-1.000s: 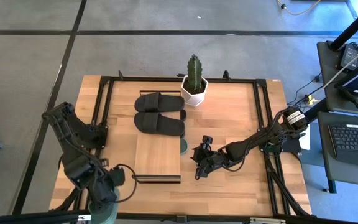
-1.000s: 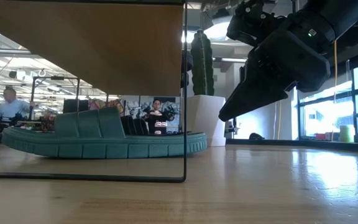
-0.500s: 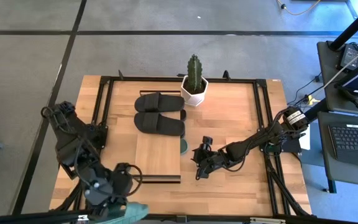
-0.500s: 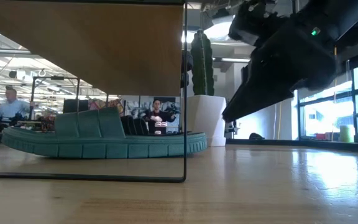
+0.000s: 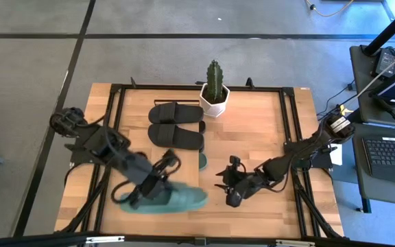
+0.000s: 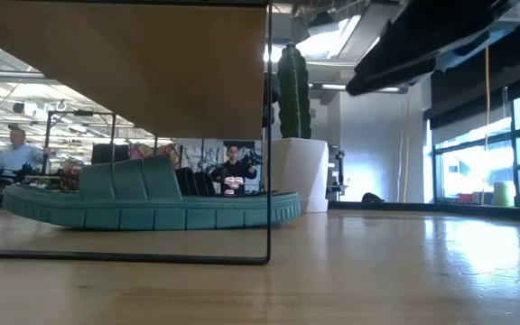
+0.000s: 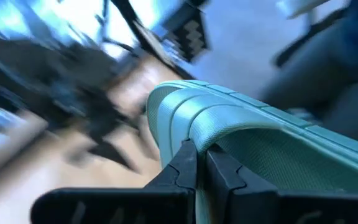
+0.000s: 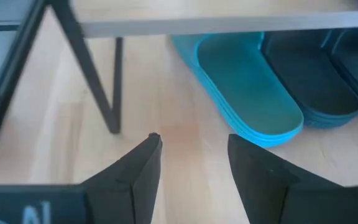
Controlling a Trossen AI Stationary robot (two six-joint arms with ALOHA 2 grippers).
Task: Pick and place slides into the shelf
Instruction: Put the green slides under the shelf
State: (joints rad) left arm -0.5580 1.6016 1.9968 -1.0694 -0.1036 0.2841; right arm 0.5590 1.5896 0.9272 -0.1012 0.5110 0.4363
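The left gripper [image 5: 158, 180] is over the near part of the table [image 5: 252, 213], above the shelf [image 5: 158, 159], clamped shut on the strap of a green sandal [image 5: 166, 199]. The left wrist view shows its two fingers [image 7: 185, 167] pinched together on the edge of that ribbed strap, the sandal [image 7: 253, 137] hanging from them and spreading out beyond the fingertips. From above, this sandal covers the near end of the shelf's wooden top, its toe pointing right.

A second green sandal [image 6: 143, 203] lies flat on the table under the shelf, its heel sticking out past the shelf's right edge. Two black sandals [image 5: 175, 123] sit side by side at the far end of the shelf, just left of a potted cactus [image 5: 214, 89].

The right gripper [image 5: 233, 186] hangs to the right of the shelf, apart from every sandal, with its fingers [image 8: 138, 165] spread open and nothing between them. In the right wrist view, the green sandal [image 8: 241, 93] under the shelf lies ahead of those fingers, with a black sandal [image 8: 312, 81] beside it and the shelf's thin black leg [image 8: 98, 87] on the other side.
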